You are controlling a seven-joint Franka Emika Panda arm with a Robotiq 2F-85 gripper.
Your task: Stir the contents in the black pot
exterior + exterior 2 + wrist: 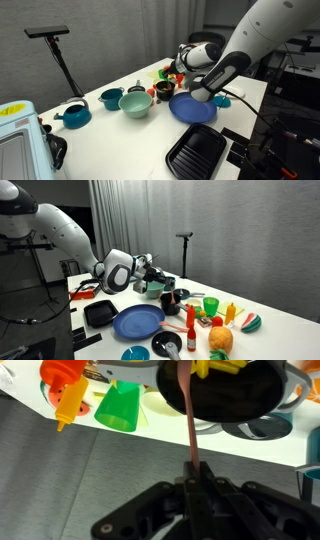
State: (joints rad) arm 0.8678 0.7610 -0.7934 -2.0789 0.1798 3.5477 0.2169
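Blue plate [192,108], ridged black grill pan [195,152], teal pot [110,98], green cup [120,407]

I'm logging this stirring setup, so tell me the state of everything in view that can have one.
gripper: shut on the stirring stick.
stirring stick: held, far end reaching into the black pot.
black pot: upright, uncovered, yellow pieces inside.
blue plate: flat on the table, nothing on it.
grill pan: flat, empty.
green bowl: upright, uncovered.

Dim room, bright tabletop, soft blur
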